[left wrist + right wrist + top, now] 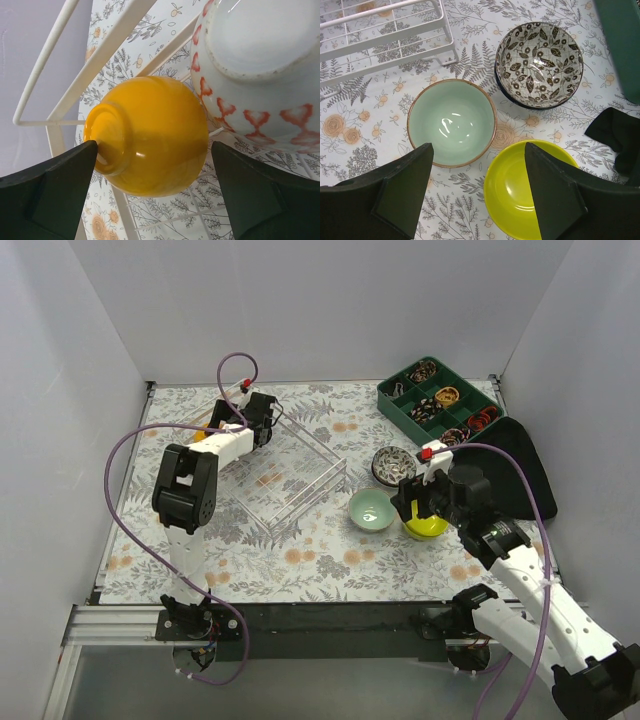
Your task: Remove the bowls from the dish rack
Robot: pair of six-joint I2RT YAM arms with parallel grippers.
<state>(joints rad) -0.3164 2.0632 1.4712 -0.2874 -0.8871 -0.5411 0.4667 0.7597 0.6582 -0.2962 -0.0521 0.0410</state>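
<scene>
The dish rack is a see-through tray left of centre; its white wires show in the right wrist view. My left gripper is at the rack's far left corner. It is open and straddles an orange bowl lying on its side. The left finger touches the bowl's foot and the right finger stands apart. A white bowl with red marks sits beside the orange one. My right gripper is open and empty above a mint bowl and a yellow-green bowl on the table. A dark patterned bowl stands behind them.
A dark green compartmented tray with small items stands at the back right. A black cloth lies right of the bowls and also shows in the right wrist view. White walls close in the table on three sides.
</scene>
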